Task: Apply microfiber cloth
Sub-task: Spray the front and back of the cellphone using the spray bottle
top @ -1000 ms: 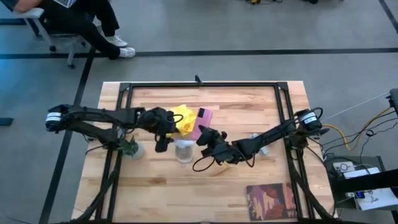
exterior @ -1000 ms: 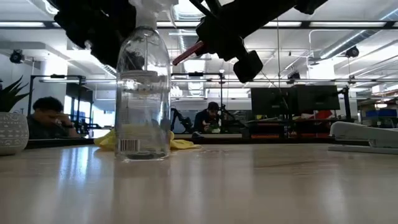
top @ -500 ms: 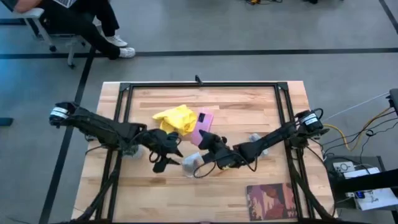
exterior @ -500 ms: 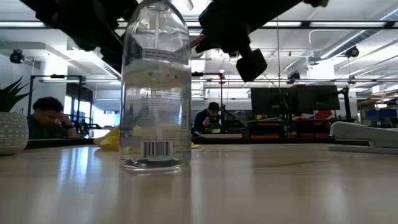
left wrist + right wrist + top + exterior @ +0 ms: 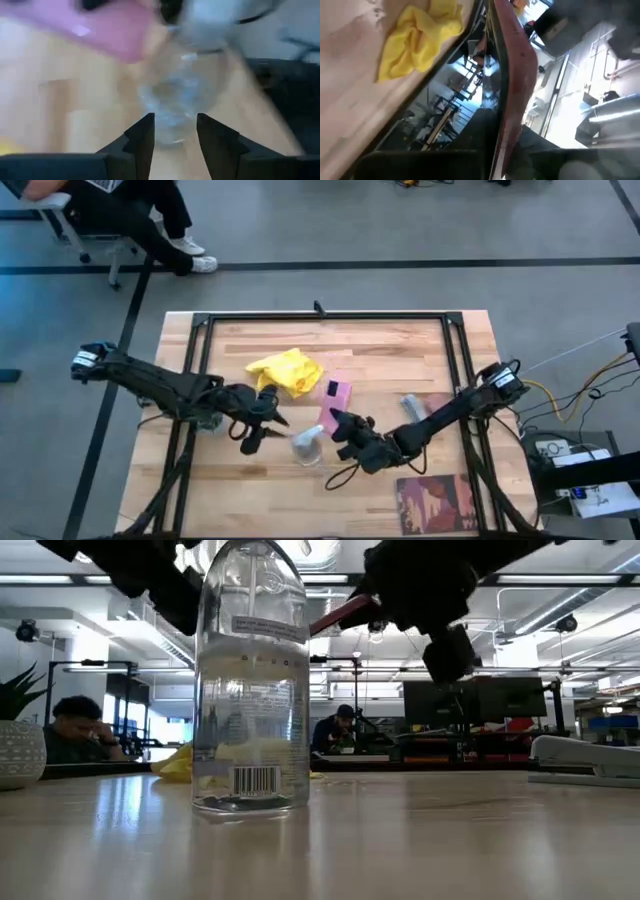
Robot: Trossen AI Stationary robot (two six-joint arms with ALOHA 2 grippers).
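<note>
1 yellow cloth (image 5: 285,370) lying crumpled on table (image 5: 400,345) | 1 spray bottle (image 5: 308,445) standing | left gripper (image 5: 258,420) fingers spread, empty, beside bottle | right gripper (image 5: 345,430) clamped on 1 pink phone (image 5: 335,402)

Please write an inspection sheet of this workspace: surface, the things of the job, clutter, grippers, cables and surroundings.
Surface: wooden table inside a black frame.
Job's things: yellow microfiber cloth lies crumpled on the far half of the table, not held.
Clutter: clear spray bottle upright near the middle; small plant pot by the left arm; book at the near right corner; grey stapler on the right.
Grippers: left gripper open, beside the bottle; right gripper shut on a pink phone, lifted and tilted.
Cables: black cable loops under the right arm; more cables off the table at right.
Surroundings: seated people in the room behind.
</note>
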